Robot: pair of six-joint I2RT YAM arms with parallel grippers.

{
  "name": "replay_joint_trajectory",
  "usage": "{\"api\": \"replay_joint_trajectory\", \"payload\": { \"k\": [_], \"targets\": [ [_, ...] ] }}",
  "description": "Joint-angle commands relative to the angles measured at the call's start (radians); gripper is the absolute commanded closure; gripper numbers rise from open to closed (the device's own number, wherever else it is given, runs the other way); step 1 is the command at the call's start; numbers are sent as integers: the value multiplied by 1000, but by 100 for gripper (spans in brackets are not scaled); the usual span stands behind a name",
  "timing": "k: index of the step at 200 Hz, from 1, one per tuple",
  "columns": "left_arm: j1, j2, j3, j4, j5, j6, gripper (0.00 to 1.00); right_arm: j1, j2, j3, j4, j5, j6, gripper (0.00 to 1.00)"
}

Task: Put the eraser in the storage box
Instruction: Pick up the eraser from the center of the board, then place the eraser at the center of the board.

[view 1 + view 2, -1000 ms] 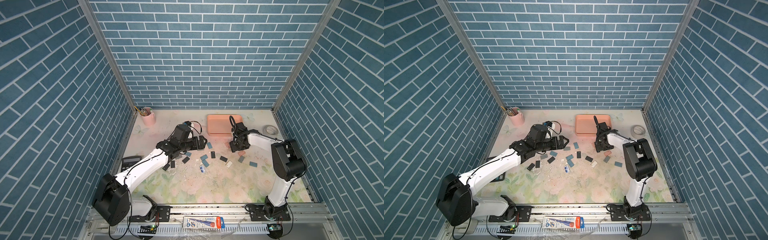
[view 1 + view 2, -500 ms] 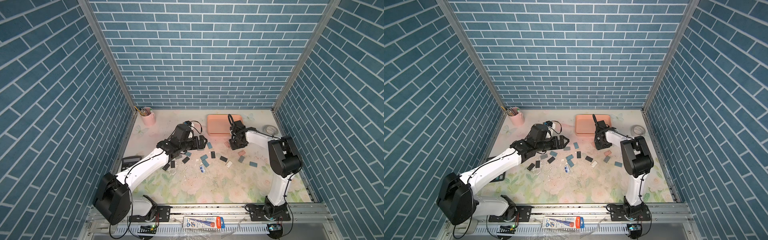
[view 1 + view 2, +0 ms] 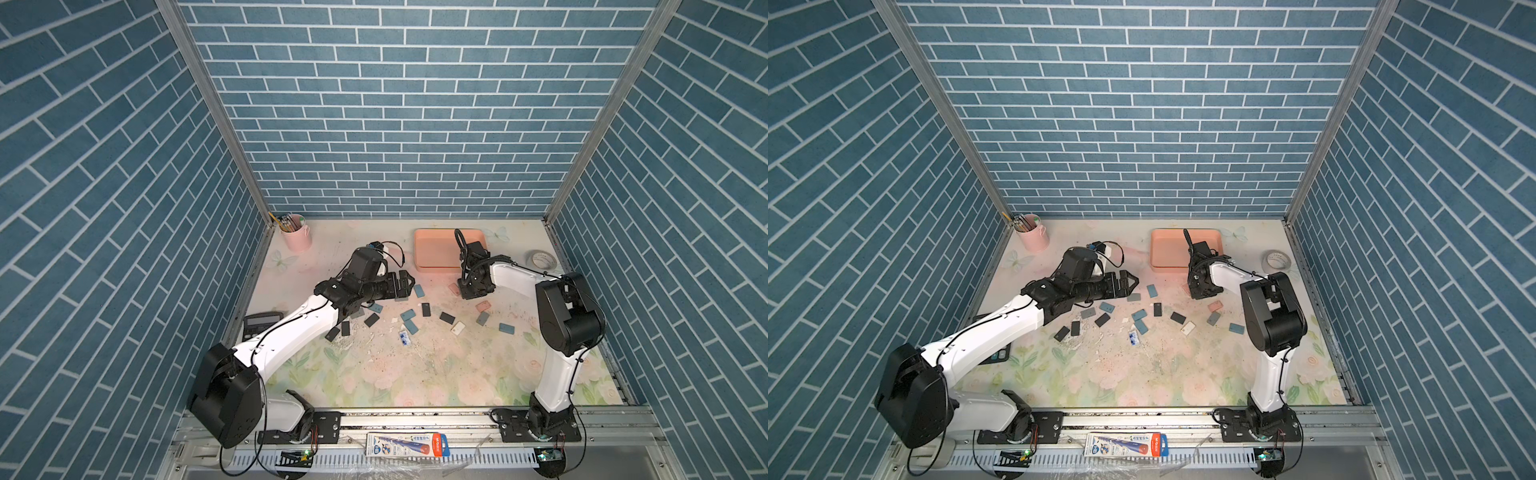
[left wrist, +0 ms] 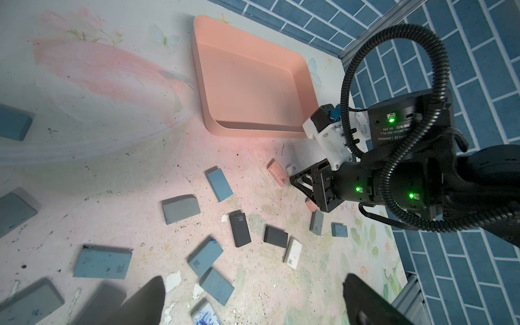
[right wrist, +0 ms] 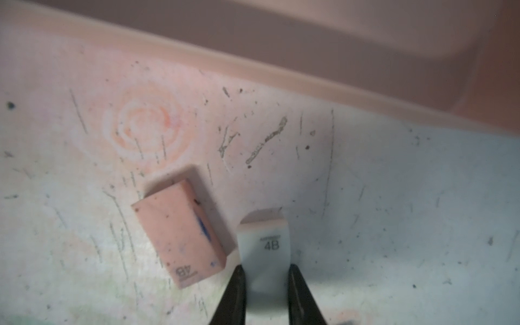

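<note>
While left pincer [image 4: 253, 288] gapes | right pincer [image 5: 266, 269] clamps smooth white eraser [image 5: 264, 242] (blocky, stamped 4B)

Pale pink pencil cup [image 3: 297, 239] holding pencils at ten o'clock on the floral tabletop [image 3: 415, 374]; tape roll [image 3: 539, 259] at two o'clock; calculator [image 3: 259, 324] at nine o'clock; blister pack [image 3: 407, 444] at six o'clock, beyond the near edge

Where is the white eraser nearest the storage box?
In the right wrist view the white eraser is pinched between the right gripper's fingers, beside a pink eraser, just short of the storage box rim.
</note>
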Motion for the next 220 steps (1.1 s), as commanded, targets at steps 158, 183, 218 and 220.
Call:
{"api": "replay_joint_trajectory", "payload": {
  "k": [158, 183, 218, 220],
  "targets": [
    [-36, 241, 347, -97, 11, 88, 0, -136, 376, 897, -442, 7, 38, 84],
    [-35, 234, 344, -98, 1, 99, 0, -165, 458, 988, -442, -27, 25, 84],
    [-35, 252, 376, -114, 20, 106, 0, -171, 562, 1113, -466, -38, -9, 84],
    [-35, 252, 379, -116, 19, 106, 0, -171, 568, 1120, -468, -38, -10, 84]
  ]
}}
